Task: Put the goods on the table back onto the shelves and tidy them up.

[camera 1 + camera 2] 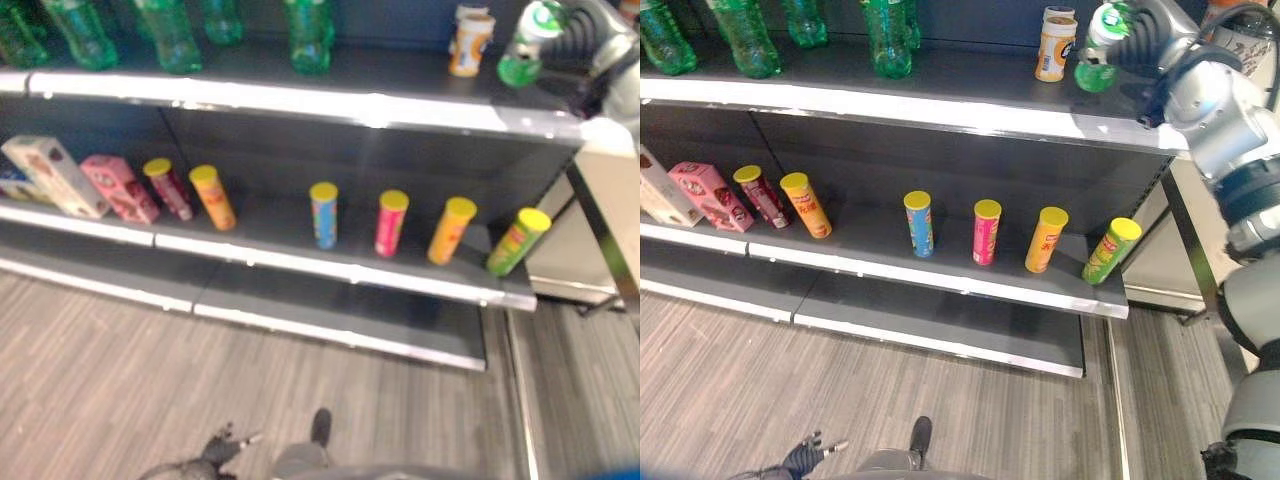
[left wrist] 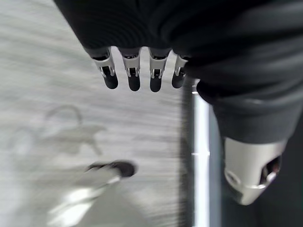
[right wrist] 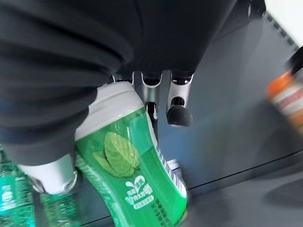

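Observation:
A green bottle (image 1: 1100, 52) with a white cap and a mint-leaf label (image 3: 135, 177) is held tilted over the right end of the top shelf (image 1: 970, 105). My right hand (image 1: 1143, 35) is shut on it, the thumb (image 3: 49, 175) on one side and the fingers (image 3: 178, 113) behind it. Whether its base touches the shelf cannot be told. My left hand (image 1: 805, 456) hangs low over the floor with its fingers (image 2: 134, 78) straight and nothing in it.
An orange-and-white cup (image 1: 1056, 45) stands just left of the held bottle. Several green bottles (image 1: 885, 35) line the top shelf's left part. On the middle shelf stand several yellow-lidded tubes (image 1: 987, 232) and pink and white boxes (image 1: 705, 195). A beige table (image 1: 612, 195) adjoins the shelf's right side.

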Tool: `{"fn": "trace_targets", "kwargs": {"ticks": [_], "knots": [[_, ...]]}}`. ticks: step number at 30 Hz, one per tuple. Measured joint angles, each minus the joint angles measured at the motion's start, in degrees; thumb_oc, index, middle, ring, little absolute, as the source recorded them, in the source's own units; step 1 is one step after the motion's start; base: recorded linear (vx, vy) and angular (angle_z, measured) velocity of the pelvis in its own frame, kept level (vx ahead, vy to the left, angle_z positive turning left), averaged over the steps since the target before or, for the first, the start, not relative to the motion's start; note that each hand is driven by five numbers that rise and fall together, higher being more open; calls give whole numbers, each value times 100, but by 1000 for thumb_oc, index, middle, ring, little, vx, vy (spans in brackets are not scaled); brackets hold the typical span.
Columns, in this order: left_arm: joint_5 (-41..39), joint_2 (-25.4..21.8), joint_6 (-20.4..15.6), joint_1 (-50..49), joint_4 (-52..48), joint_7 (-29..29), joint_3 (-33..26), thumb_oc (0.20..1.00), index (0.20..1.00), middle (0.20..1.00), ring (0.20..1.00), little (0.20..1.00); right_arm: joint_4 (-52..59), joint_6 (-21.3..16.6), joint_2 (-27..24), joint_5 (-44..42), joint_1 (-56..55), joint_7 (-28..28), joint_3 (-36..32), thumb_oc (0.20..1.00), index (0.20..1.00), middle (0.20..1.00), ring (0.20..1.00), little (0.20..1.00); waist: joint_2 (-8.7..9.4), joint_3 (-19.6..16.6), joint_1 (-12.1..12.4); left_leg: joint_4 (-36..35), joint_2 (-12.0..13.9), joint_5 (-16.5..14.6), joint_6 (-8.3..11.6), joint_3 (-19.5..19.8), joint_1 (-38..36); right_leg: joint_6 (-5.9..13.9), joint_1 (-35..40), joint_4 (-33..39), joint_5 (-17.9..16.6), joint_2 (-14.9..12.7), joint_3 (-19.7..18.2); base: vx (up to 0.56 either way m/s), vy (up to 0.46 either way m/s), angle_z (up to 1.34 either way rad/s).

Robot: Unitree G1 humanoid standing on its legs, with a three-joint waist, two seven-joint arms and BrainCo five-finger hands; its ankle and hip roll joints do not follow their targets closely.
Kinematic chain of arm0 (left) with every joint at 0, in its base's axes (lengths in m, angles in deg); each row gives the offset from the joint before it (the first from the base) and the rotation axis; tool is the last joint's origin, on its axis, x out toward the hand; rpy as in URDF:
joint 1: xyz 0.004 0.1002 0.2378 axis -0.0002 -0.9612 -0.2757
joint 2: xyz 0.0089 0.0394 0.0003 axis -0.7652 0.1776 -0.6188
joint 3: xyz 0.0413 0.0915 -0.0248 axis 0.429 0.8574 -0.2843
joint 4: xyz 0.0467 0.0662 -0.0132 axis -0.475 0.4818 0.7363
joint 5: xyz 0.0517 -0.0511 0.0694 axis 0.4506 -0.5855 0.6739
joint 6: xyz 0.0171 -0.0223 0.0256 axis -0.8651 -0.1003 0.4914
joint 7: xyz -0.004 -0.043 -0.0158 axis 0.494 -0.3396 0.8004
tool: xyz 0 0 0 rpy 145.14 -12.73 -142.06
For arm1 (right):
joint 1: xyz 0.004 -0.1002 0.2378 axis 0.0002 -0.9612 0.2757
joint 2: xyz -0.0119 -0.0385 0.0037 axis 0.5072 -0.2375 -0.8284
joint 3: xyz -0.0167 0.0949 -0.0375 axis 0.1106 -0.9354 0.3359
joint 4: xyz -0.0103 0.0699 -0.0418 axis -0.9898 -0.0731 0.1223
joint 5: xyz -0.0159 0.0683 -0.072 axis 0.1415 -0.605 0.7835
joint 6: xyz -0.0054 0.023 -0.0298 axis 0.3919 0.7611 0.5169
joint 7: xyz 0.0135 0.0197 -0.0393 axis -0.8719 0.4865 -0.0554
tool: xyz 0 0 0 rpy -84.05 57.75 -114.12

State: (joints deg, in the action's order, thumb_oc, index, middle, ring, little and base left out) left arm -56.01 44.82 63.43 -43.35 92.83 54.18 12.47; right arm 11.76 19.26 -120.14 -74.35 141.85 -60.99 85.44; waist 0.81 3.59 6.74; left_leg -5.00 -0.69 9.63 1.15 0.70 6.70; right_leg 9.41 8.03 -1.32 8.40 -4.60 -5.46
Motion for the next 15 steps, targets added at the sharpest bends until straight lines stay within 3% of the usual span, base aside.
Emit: {"fn": "trace_targets", "kwargs": {"ticks": [3,6,8,10,15], "knots": [[-3,-20,-33,228,-30,-33,1,1000,1000,1000,1000,1000,180,15,85,-5,-5,6,-170,200,200,200,200,200,53,-3,-8,-2,-112,-140,-136,-126,-5,75,-107,-170,16,-116,21,90,101,-19],[-3,-59,-18,161,81,-85,6,1000,1000,1000,1000,1000,360,-4,270,-21,-9,8,-271,200,200,200,200,200,140,-15,-15,-4,-72,-159,-187,-189,-64,146,-297,-376,38,-94,286,74,57,-24],[1,-107,-18,160,82,-87,7,1000,1000,1000,1000,1000,253,-20,302,-54,-3,14,-299,200,200,200,200,200,271,-70,-19,-3,-86,-160,-195,-151,-8,216,-295,166,13,-69,341,94,3,10],[2,-97,-15,148,84,-81,17,1000,1000,1000,1000,1000,133,12,315,-79,1,-10,-285,200,200,200,200,200,310,-66,-57,-4,-90,-145,-147,-74,1,14,-181,405,-178,-62,461,99,-12,29],[8,-39,-4,4,216,-81,61,1000,1000,1000,1000,1000,128,30,378,-127,0,-63,-266,200,200,200,200,200,321,-61,-84,-4,-14,-88,-123,-41,-92,-24,82,601,-255,48,611,74,-30,10]]}}
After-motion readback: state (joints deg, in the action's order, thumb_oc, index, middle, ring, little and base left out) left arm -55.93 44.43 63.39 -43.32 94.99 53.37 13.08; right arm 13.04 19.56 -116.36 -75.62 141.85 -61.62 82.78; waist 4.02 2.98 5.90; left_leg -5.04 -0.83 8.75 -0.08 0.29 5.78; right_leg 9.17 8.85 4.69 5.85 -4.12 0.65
